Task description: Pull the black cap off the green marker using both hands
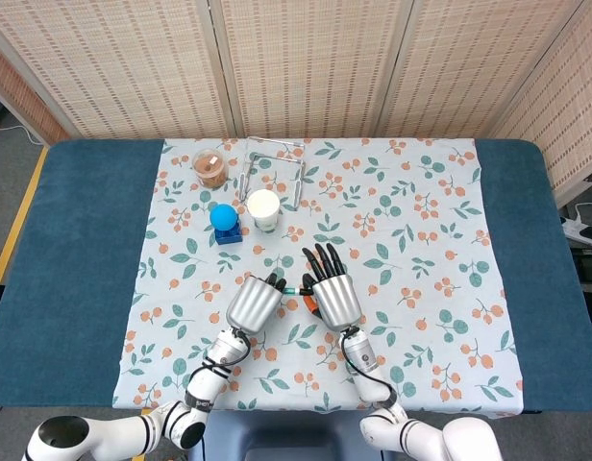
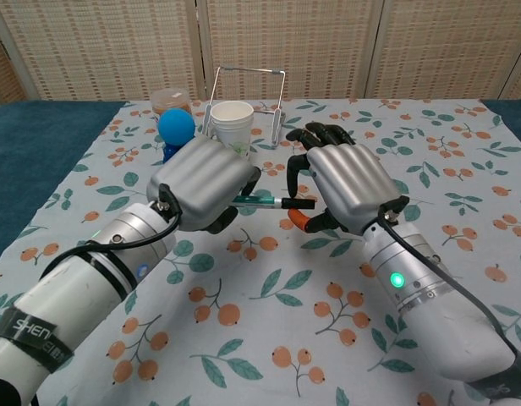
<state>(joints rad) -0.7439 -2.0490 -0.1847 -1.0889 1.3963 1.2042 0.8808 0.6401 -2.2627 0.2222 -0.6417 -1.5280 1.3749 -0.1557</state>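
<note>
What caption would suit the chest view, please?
Left robot hand holds the marker; the right robot hand meets its cap.

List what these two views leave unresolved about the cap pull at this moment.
- Right hand: neither view shows whether its fingers have closed firmly on the black cap.
- Left hand: its shell covers most of the green marker; the grip itself is unseen.
- Head view: marker too small to show whether the cap is seated or started.
</note>
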